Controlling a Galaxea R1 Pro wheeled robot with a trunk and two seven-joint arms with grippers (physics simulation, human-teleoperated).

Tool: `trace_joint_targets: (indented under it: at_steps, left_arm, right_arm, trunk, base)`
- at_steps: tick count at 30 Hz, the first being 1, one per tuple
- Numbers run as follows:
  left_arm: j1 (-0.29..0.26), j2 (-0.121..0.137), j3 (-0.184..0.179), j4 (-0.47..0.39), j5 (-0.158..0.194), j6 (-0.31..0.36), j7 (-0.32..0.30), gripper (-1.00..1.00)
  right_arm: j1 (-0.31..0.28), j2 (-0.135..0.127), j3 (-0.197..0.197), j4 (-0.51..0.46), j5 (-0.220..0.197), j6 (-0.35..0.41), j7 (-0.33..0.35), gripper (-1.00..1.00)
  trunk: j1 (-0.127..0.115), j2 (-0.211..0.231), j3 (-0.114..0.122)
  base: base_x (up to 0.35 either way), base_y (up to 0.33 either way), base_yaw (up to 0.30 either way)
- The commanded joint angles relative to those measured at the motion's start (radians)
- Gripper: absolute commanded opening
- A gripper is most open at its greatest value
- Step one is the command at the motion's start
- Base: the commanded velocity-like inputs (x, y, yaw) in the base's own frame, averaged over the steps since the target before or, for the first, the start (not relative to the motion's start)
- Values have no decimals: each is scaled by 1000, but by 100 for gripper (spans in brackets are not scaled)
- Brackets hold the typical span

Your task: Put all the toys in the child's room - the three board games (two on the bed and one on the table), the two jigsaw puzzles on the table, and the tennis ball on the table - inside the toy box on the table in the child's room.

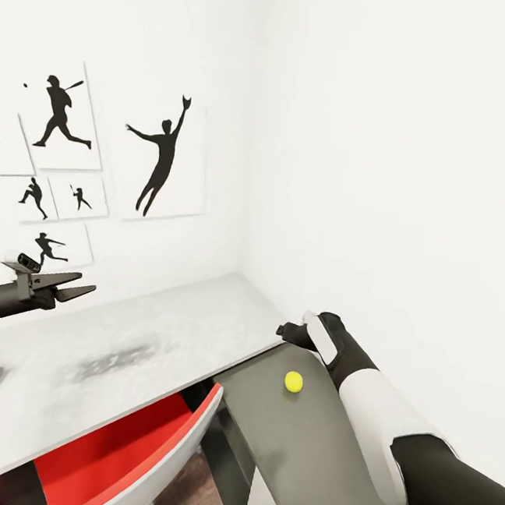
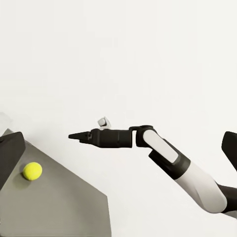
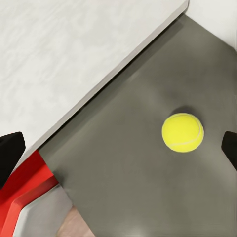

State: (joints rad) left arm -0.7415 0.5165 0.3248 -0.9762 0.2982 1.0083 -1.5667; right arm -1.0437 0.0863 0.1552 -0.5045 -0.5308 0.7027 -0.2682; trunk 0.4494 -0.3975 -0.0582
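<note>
White walls meet in a corner, with black sports-silhouette pictures [image 1: 162, 160] on one. Below them the table [image 1: 141, 334] has a smooth, pale grey top and a lower dark grey wing [image 1: 316, 448]. On the wing sits the round, fuzzy yellow-green tennis ball [image 1: 293, 381], alone. Above it hangs the right gripper [image 3: 118, 148], fingers spread wide apart. Over the pale top, the left gripper [image 1: 76, 287] is open too. A red chair seat [image 1: 121, 441] is tucked under the table's edge.

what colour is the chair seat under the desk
Red chair seat with a pale grey shell, clearest in the head view.
</note>
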Motion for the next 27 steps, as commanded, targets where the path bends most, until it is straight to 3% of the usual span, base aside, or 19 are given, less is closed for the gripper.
trace_joint_targets:
  at_steps: [1,14,18,23,27]
  left_arm:
    - [-1,0,-1,-4,0,11,-4,100]
    - [0,10,-3,-55,4,20,-4,100]
    - [-14,2,-7,-76,4,32,-4,100]
    - [-38,-51,-31,-80,0,37,-4,100]
    - [-80,-124,-80,-73,-8,38,-4,100]
  right_arm:
    - [-1,-1,5,-1,-11,2,-9,100]
    - [-1,-30,1,0,-12,-4,-9,100]
    - [-1,-32,1,0,-12,-1,-10,100]
    - [-1,-31,1,0,-12,-1,-9,100]
    - [-1,-31,3,0,-12,0,-9,100]
  trunk:
    - [1,-2,-4]
    - [1,-2,-25]
    - [1,-2,-32]
    - [1,-2,-40]
    - [1,-2,-46]
  base:
    - [0,0,0]
    - [0,0,0]
    - [0,0,0]
    - [0,0,0]
    - [0,0,0]
